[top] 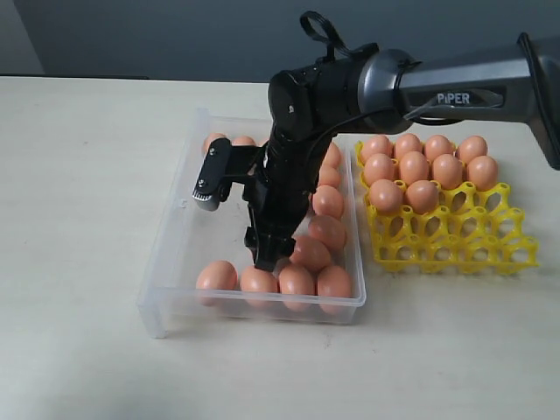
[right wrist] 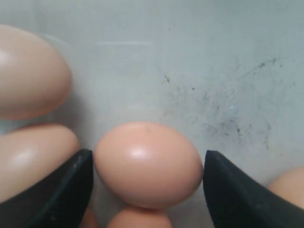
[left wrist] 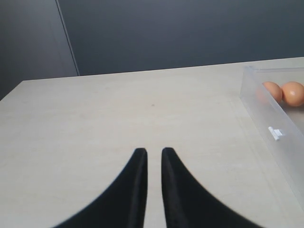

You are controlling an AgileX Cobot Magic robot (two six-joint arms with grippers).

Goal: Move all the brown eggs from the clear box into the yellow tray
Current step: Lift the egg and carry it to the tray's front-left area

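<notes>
A row of brown eggs [top: 297, 282] lines the clear box's [top: 166, 289] near wall; just behind them the right gripper [right wrist: 148, 152] stands spread wide astride one egg [right wrist: 148, 166]. Beside the box's right wall, the yellow tray [top: 455, 249] holds eggs in its far rows. The left gripper [left wrist: 154, 154] hangs pinched together, empty.

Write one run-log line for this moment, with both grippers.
stage: pick | right gripper: open, astride one brown egg in clear box | left gripper: shut, empty, over table | yellow tray: partly filled
</notes>
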